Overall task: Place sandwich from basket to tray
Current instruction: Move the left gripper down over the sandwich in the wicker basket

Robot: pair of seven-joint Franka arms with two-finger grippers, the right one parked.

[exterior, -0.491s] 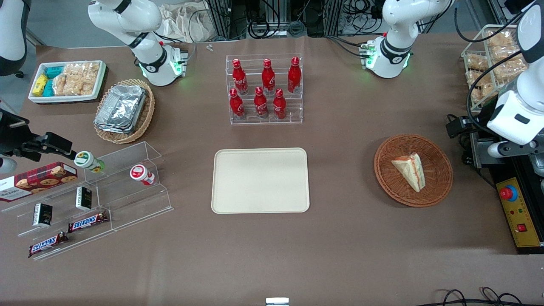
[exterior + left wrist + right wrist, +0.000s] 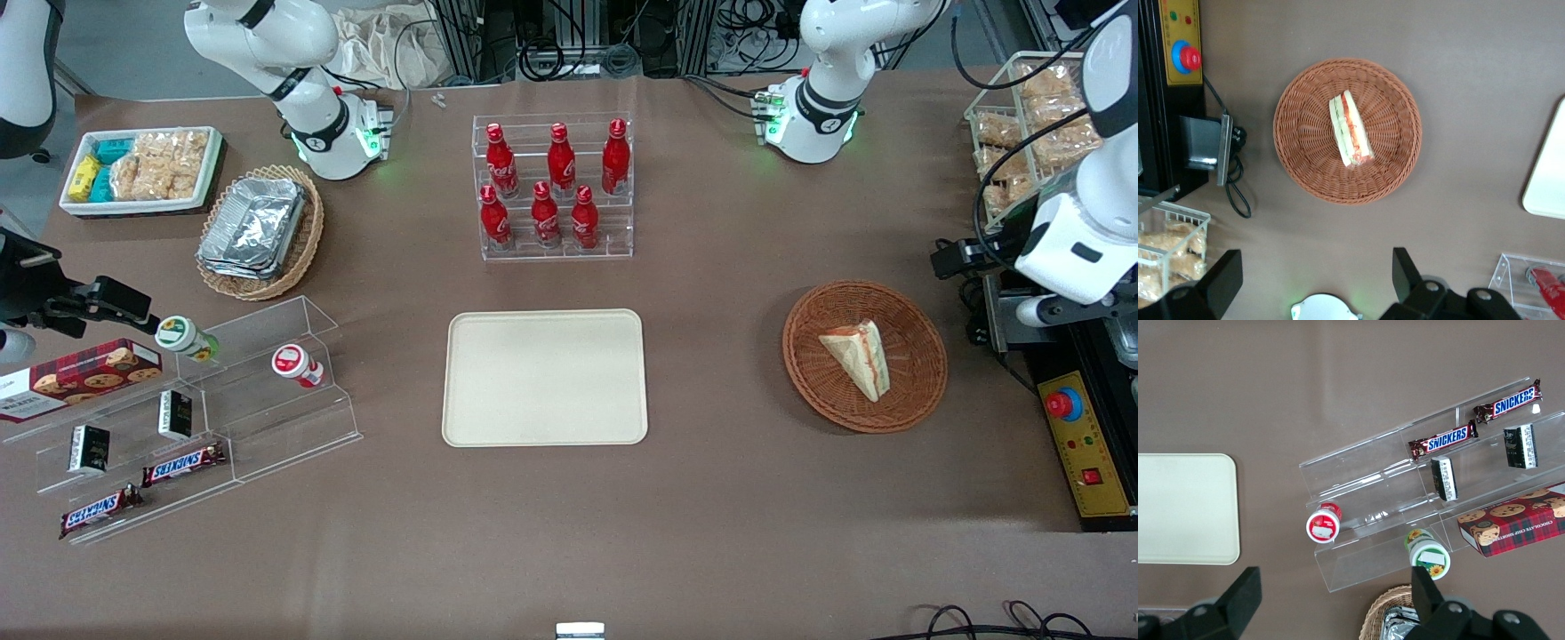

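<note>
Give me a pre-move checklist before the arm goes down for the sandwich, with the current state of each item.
1. Sandwich lies in the basket, nothing on top: ok.
2. Tool fingers spread apart, nothing between them: ok.
3. Tool above the sandwich: roughly ok; it hangs high over the basket.
4. Tray has bare room for the sandwich: ok.
5. Table between basket and tray free of obstacles: ok.
6. Finger line matches the sandwich's long edge: cannot tell.
</note>
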